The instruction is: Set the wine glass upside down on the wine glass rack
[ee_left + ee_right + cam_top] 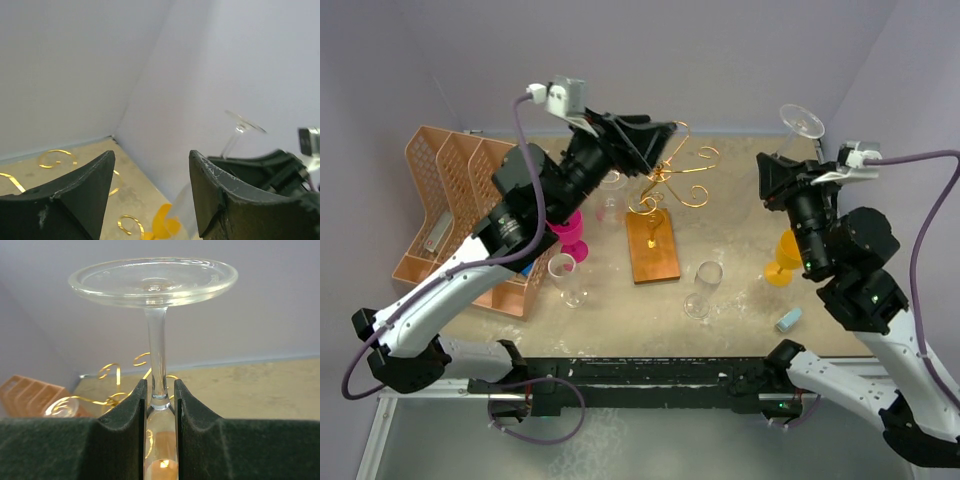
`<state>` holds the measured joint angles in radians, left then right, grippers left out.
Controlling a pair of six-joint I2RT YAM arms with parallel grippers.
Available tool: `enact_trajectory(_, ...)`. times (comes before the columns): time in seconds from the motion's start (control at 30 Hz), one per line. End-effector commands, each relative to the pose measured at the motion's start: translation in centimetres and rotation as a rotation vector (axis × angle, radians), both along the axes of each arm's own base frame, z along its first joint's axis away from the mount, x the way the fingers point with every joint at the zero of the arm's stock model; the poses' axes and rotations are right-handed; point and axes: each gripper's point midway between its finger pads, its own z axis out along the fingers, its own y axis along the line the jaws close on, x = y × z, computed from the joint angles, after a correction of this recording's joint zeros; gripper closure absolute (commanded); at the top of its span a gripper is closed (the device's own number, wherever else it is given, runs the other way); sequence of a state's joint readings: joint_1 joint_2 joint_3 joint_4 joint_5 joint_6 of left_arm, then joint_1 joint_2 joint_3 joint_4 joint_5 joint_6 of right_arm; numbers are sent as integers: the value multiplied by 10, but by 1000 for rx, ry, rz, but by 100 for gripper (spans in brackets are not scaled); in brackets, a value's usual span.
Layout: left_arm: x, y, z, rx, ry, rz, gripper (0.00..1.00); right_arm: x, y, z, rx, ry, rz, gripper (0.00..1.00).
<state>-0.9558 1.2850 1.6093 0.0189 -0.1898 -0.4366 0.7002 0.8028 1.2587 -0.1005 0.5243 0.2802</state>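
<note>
- Wine glass (152, 280) is inverted, foot up and roughly level. Its stem is pinched between the pads of the right gripper (160, 385), whose jaws stand nearly together around it. The bowl end is down behind the fingers.
- Right arm (860, 250) comes up from the near right corner with the elbow bent. It holds the glass in the air over the far right of the table (740, 310), well apart from the rack.
- Near strip: small blue object (788, 320), clear flute (703, 288), second clear glass (567, 278). An orange glass (783, 257) stands beneath the right wrist.
- Mid-table: wine glass rack (665, 185), gold curls above a reddish wooden base (653, 248).
- Left gripper (662, 133) has its jaws partly open with nothing between them, and hangs over the rack's far-left curls.
- Left arm (450, 290) reaches diagonally from the near left corner, above a pink goblet (568, 232) and a peach organiser (440, 170).
</note>
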Motion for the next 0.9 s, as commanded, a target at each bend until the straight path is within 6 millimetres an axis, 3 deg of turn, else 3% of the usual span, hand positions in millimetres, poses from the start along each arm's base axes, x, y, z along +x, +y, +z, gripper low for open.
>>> enact_trajectory(0.0, 36, 29, -13, -56, 99, 113, 41, 13, -30, 16, -48, -28, -204, 100)
enact_trajectory(0.3, 59, 47, -27, -66, 155, 158, 41, 61, -38, -13, -225, 37, -421, 100)
enact_trajectory(0.47, 66, 49, -34, -72, 175, 142, 41, 100, -46, -22, -267, 16, -393, 100)
enact_trajectory(0.67, 68, 48, -35, -83, 186, 114, 41, 145, -53, -14, -296, -54, -326, 100)
enact_trajectory(0.87, 64, 41, -34, -84, 194, 60, 41, 185, -48, -24, -416, -115, -121, 100)
